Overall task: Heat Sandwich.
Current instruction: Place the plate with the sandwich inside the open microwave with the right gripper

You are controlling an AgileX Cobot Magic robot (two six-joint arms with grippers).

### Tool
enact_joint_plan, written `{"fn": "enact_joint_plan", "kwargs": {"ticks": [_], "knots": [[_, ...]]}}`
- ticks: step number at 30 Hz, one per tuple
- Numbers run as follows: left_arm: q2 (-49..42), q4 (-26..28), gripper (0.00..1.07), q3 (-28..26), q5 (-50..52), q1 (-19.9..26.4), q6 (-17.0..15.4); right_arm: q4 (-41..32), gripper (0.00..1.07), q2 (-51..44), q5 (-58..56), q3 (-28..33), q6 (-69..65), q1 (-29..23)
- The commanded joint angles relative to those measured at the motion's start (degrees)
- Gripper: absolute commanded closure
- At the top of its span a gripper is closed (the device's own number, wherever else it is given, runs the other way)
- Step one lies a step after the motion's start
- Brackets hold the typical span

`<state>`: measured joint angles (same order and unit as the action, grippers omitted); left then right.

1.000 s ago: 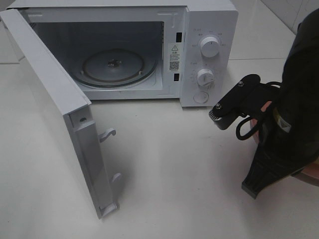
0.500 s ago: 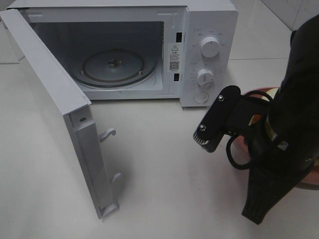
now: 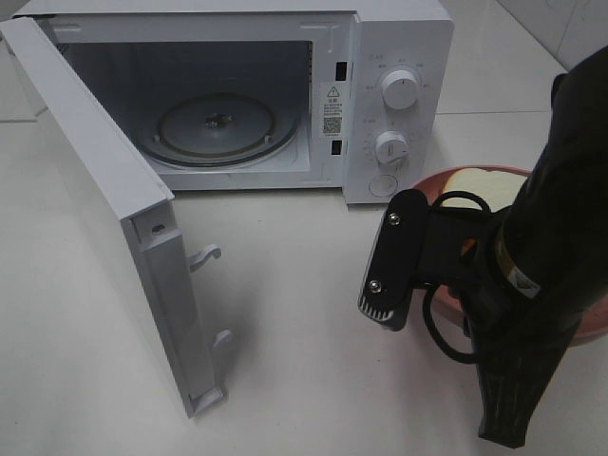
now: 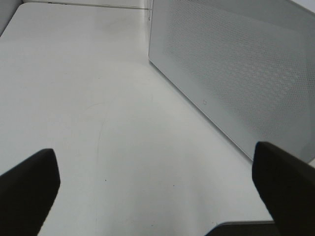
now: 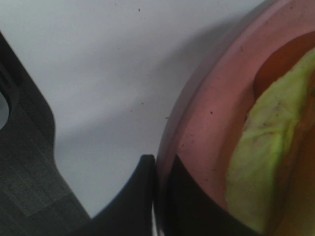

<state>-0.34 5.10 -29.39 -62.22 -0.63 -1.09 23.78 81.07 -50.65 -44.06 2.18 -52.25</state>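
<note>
Sandwich (image 3: 483, 187), green-filled white bread, pink plate (image 5: 206, 128)

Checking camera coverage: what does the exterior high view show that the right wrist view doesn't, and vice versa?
Only exterior high: the microwave, its door swung open, and the glass turntable inside. Only right wrist: the right claw shut on the rim of the pink plate, and the greenish filling. Both: the plate, the sandwich and the white table.
</note>
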Motion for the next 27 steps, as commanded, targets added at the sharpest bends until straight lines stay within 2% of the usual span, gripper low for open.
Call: {"fn": "enact_joint_plan", "kwargs": {"ticks": [1, 27], "knots": [[-0.9, 0.5, 0.07, -0.1, 0.8, -0.3, 0.1, 1.2, 1.07, -0.4, 2.9, 0.1, 5.3, -0.1], [-0.9, 0.5, 0.07, -0.1, 0.8, -0.3, 0.1, 1.3, 1.07, -0.4, 11.3, 0.1, 33.7, -0.1]]}}
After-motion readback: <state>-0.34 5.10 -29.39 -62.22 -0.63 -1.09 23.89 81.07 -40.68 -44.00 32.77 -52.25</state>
